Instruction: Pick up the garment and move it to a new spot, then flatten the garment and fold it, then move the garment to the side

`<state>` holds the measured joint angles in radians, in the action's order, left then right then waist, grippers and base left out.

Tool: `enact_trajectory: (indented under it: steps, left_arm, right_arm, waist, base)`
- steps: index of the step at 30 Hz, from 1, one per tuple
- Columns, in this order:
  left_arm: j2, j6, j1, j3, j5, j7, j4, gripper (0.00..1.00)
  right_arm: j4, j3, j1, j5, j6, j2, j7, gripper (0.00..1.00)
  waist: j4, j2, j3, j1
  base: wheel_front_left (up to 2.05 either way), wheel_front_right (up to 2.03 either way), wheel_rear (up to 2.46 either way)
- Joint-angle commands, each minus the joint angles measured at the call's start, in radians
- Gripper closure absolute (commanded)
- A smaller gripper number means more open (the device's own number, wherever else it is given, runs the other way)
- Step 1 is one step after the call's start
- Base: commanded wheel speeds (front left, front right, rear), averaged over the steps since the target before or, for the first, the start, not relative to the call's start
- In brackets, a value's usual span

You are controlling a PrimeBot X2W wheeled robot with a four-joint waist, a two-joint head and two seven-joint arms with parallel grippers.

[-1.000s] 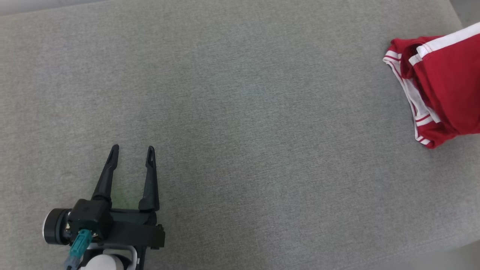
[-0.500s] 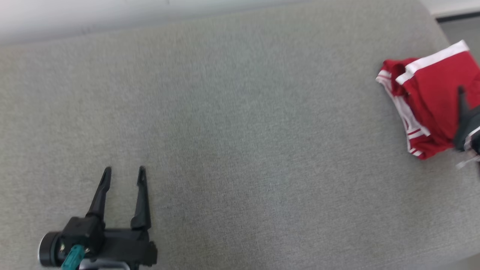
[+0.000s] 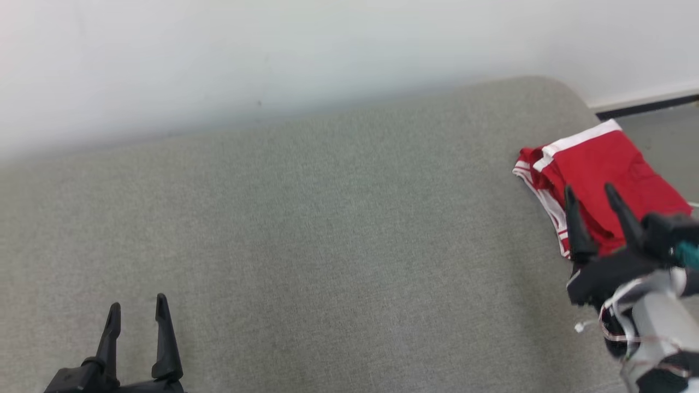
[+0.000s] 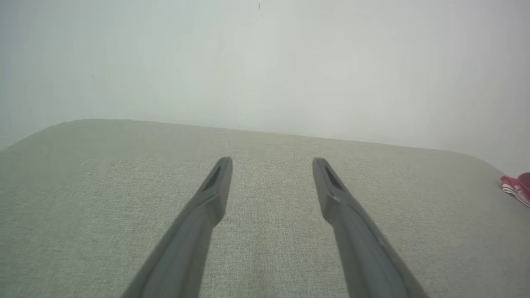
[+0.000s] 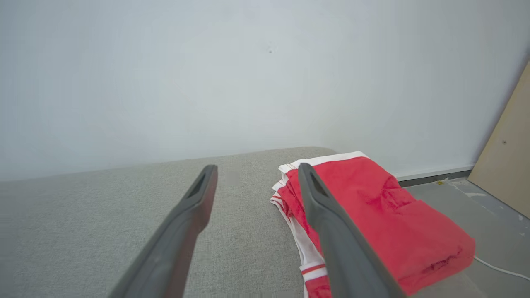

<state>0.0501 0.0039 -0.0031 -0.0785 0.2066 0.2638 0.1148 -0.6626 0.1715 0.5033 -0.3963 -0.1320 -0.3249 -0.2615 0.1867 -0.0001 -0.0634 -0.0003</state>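
So the whole work surface is a big grey fabric-covered desk (image 3: 327, 245) with a rounded far-right corner, pushed up against a plain white wall (image 3: 273, 54). Off its right end there's grey floor (image 5: 488, 215), a dark baseboard strip (image 3: 644, 106) along the bottom of the wall, a pale wooden board (image 5: 507, 157) leaning at the side, and a thin white cable (image 5: 497, 269) lying on the floor. The folded red garment with white trim and stripes (image 3: 600, 158) sits right at that far-right corner, its outer side running along the desk's right edge; honestly can't tell if it overhangs. The right end effector (image 3: 590, 190) has its two dark fingers spread apart with nothing between them, hanging at the near striped edge of the garment. From its wrist view one finger lines up with the striped edge and the other with bare fabric, and whether it touches the cloth isn't clear. The left end effector (image 3: 137, 304) is way over at the near left, well apart from the garment, fingers also parted and holding nothing, above bare grey fabric.
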Motion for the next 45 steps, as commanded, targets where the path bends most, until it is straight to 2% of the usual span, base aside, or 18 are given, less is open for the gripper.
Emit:
enact_trajectory:
  steps: [1,5,9,16,23,45]
  left_arm:
    - [0.001,0.003,0.009,-0.006,0.006,0.000,0.001,0.00]
    - [0.001,-0.001,0.020,-0.008,0.002,0.000,0.017,0.00]
    - [0.001,0.002,0.042,0.001,-0.010,0.000,0.033,0.00]
    - [0.001,-0.010,0.092,0.017,-0.020,0.000,0.043,0.00]
    - [0.001,-0.010,0.114,0.021,-0.013,0.000,0.044,0.00]
    - [0.001,-0.022,0.124,0.019,0.000,0.000,0.034,0.00]
  right_arm:
    - [0.031,-0.019,-0.028,0.012,0.003,0.010,-0.004,0.00]
    - [0.160,-0.069,-0.164,0.067,0.003,0.069,-0.002,0.00]
    - [0.226,-0.088,-0.258,0.099,0.003,0.116,-0.002,0.00]
    - [0.270,-0.079,-0.375,0.175,0.003,0.150,-0.003,0.00]
    - [0.297,-0.103,-0.441,0.232,0.003,0.213,-0.002,0.00]
    - [0.326,-0.138,-0.481,0.253,0.003,0.254,0.019,0.00]
  waist:
    - [-0.009,0.0001,0.050,0.0003]
    - [-0.033,0.0001,0.073,0.0003]
    - [-0.062,0.0001,0.097,0.0003]
    - [-0.103,0.0001,0.125,0.0003]
    - [-0.135,0.0001,0.143,0.0003]
    - [-0.145,0.0001,0.151,0.0003]
  base:
    - [0.00,0.00,0.00]
    - [0.00,0.00,0.00]
    - [0.00,0.00,0.00]
    - [0.00,0.00,0.00]
    - [0.00,0.00,0.00]
    - [0.00,0.00,0.00]
